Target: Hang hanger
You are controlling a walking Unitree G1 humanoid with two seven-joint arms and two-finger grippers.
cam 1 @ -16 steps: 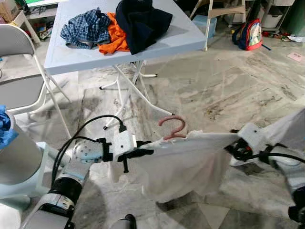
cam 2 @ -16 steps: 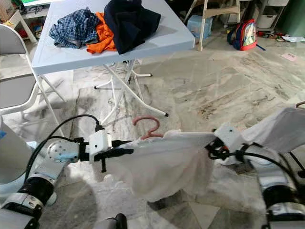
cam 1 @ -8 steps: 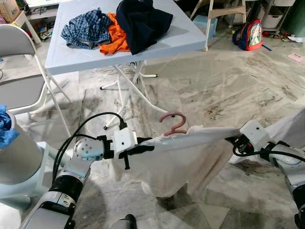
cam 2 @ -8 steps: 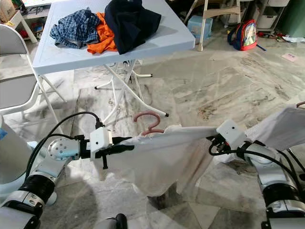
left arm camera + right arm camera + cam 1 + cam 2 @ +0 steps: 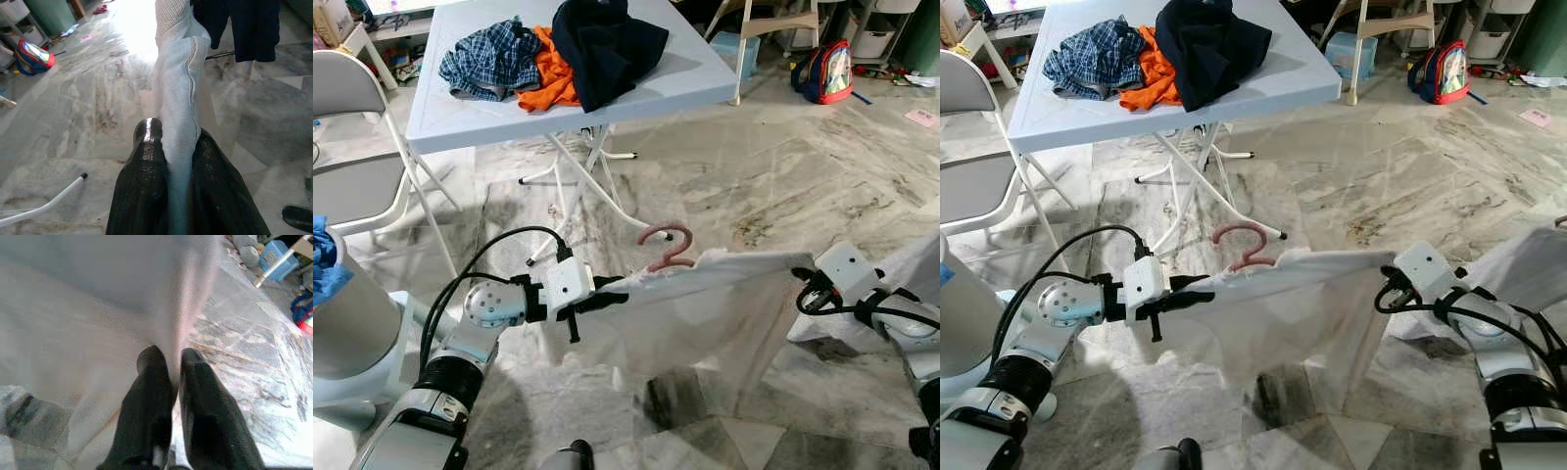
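Above marble floor (image 5: 773, 186), white garment (image 5: 705, 313) on pink hanger (image 5: 668, 245)

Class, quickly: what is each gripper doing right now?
Left gripper: closed, pinching one end of the white garment on the pink hanger.
Right gripper: closed on the garment's other end.

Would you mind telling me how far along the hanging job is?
Done: the white garment is already on the pink hanger. In hand: the left gripper and right gripper pinch its top edge, stretching it above the floor. Left: hooking the hanger somewhere; no rail shows in the eye views.
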